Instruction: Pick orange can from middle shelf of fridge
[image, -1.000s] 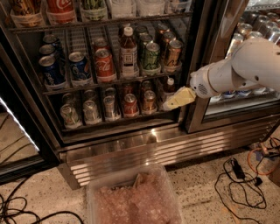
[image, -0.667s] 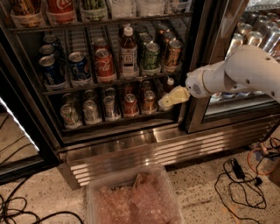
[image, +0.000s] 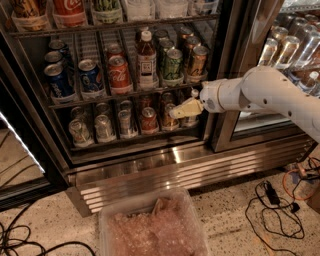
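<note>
Camera view. Far left, dark cables (image: 30, 245) lie on the speckled floor beside the fridge (image: 165, 170), whose ribbed steel base panel runs beneath the wire racks. The top rack holds a red can (image: 67, 10) whose white script is cut off by the frame edge. On the middle shelf (image: 100, 99) the lanes hold, from the left:
- blue cans (image: 59, 82), lettering unreadable
- a red Coca-Cola can (image: 119, 75), its script facing outward
- a brown bottle (image: 146, 57) with a white cap and a pale label too small to read
- a green can (image: 173, 64)
- the orange can (image: 197, 61), in the rightmost lane at the front rail, upright, amber with darker markings that cannot be read

The lower rack carries silvery cans (image: 80, 132) at left and rust-red cans (image: 148, 120) further right. On the floor before the base panel stands a clear plastic bin (image: 107, 220).

The white arm (image: 260, 92) enters from the right and reaches leftward, almost level, with the wrist dipped slightly. The cream tool (image: 176, 112) lies in front of the right-hand lanes of the lower rack, below the orange can and apart from it. Whether the tool is spread or pressed together cannot be told.

At right, a second glass-fronted cooler holds clear bottles (image: 290, 45), and more cables (image: 275, 200) lie on the floor
</note>
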